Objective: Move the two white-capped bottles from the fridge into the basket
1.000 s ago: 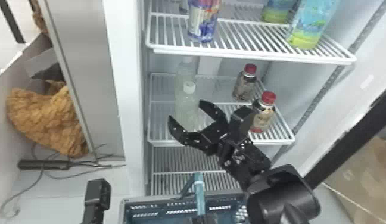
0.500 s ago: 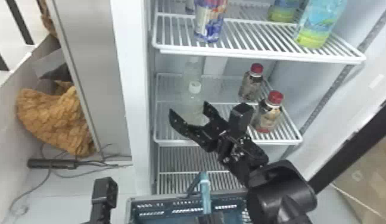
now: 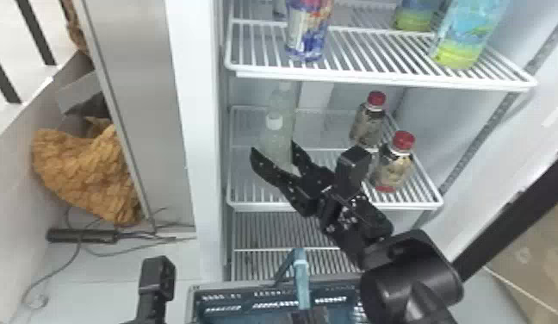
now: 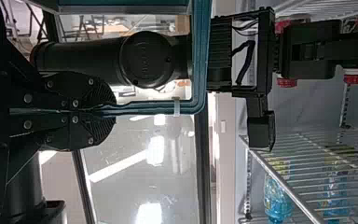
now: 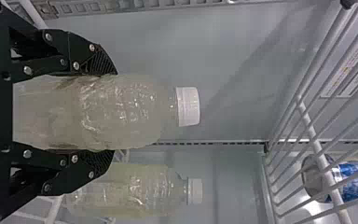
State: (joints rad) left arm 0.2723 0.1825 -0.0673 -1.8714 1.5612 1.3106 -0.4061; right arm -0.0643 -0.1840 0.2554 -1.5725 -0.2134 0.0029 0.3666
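Note:
My right gripper [image 3: 274, 157] is at the fridge's middle shelf, its two fingers on either side of the front white-capped bottle [image 3: 274, 138]. In the right wrist view, my right gripper [image 5: 105, 112] is shut on this bottle [image 5: 121, 112], fingers against both its sides. The second white-capped bottle [image 3: 283, 97] stands behind it, seen beside it as a bottle [image 5: 140, 191] in the right wrist view. Low in the head view, my left gripper [image 3: 308, 316] is at the handle [image 3: 301, 280] of the basket [image 3: 248, 301]; in the left wrist view, my left gripper [image 4: 95, 112] is shut at that handle [image 4: 144, 108].
Two red-capped bottles [image 3: 367, 123] [image 3: 394, 166] stand right of my right gripper on the same shelf. The upper shelf [image 3: 377, 77] overhangs them, holding a can [image 3: 308, 30] and blue-green bottles [image 3: 467, 34]. A white fridge frame [image 3: 203, 129] rises at the left.
The head view has shifted slightly. My right gripper has moved a little farther into the fridge, and its fingers have drawn together around the front bottle. The left gripper stays at the handle.

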